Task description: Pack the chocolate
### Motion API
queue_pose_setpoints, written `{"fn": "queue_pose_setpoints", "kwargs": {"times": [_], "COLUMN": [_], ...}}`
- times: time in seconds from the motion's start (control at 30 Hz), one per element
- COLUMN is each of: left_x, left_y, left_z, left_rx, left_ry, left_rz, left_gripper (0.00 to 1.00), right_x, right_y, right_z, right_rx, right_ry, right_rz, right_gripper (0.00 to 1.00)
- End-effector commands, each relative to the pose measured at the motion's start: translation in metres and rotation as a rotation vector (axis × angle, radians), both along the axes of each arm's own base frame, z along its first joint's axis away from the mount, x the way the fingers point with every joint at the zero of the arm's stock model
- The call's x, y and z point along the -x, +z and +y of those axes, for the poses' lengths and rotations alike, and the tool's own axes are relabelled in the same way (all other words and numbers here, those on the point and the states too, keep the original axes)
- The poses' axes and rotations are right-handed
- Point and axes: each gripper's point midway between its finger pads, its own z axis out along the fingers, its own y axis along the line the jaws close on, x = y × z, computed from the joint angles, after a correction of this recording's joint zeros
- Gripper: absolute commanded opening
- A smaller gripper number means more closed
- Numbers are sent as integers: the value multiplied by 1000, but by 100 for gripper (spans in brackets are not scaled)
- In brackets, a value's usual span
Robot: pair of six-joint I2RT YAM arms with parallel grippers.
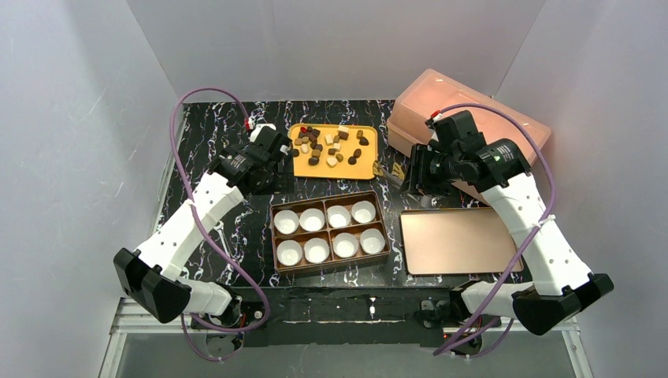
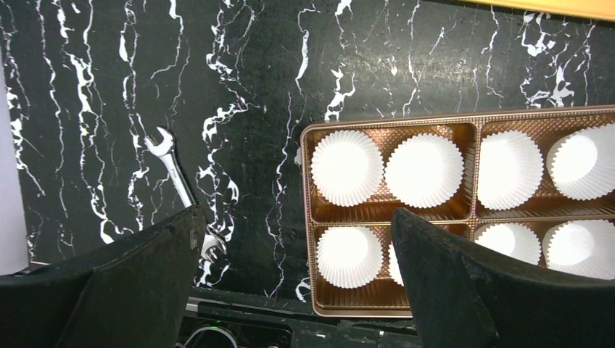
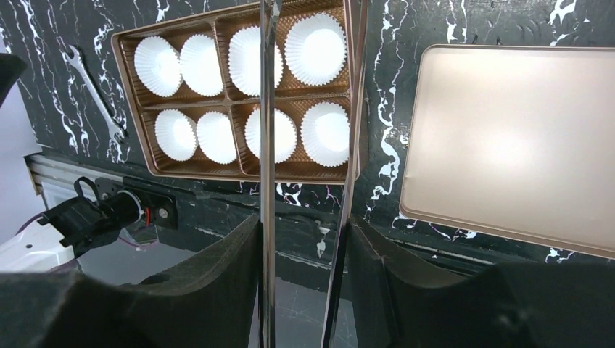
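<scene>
In both wrist views the chocolate [image 1: 329, 146] is out of frame. Only a strip of the yellow tray [image 2: 551, 6] shows at the far edge of the left wrist view, which also cuts the box [image 2: 313, 217] off on the right. The right wrist view crops the tips of the tongs [image 3: 267, 109] at its top edge. From above the pieces are too small and crowded for us to count exactly: well over a dozen, dark brown, light brown and cream.

All the chocolate we see lies on the tray, at the far middle of the table [image 1: 213, 118], between the two arms. The left gripper [image 2: 297, 225] hangs just left of the tray, jaws spread wide with nothing between them. The right gripper [image 3: 303, 232] sits to the tray's right, clamped on the tongs' two metal blades.

We count one box with four compartments and eight white paper cups [image 3: 315, 49], two to each. There is also one golden lid [image 3: 508, 138] just right of the box, one wrench [image 2: 174, 170] to its left, and one pink container [image 1: 465, 118] at the far right.
</scene>
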Motion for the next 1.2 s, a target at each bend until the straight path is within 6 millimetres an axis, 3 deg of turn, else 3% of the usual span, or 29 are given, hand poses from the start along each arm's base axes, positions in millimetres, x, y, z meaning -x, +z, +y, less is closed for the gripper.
{"fn": "queue_pose_setpoints", "kwargs": {"times": [0.0,0.17,0.3,0.6,0.83,1.0,1.17], "left_x": [9,15,16,5,-5,-7,-11], "left_y": [-1,-5,-10,-18,-20,-21,-10], "left_z": [4,4,6,3,2,5,13], "left_rx": [48,65,60,84,104,103,103], "left_ry": [23,7,-24,-53,-44,-35,-10], "left_rz": [-16,-2,11,43,48,61,45], "left_gripper": [100,100,99,99,99,99,100], "right_x": [-4,-12,-20,-46,-88,-118,-131], "right_y": [18,17,10,-14,-16,-16,-27], "right_z": [6,-3,5,36,55,82,113], "right_rx": [-15,49,39,60,174,205,227], "right_ry": [57,47,42,43,63,94,146], "right_rz": [-52,-85,-63,-3,-59,-93,-86], "right_gripper": [52,53,53,53,53,52,52]}}
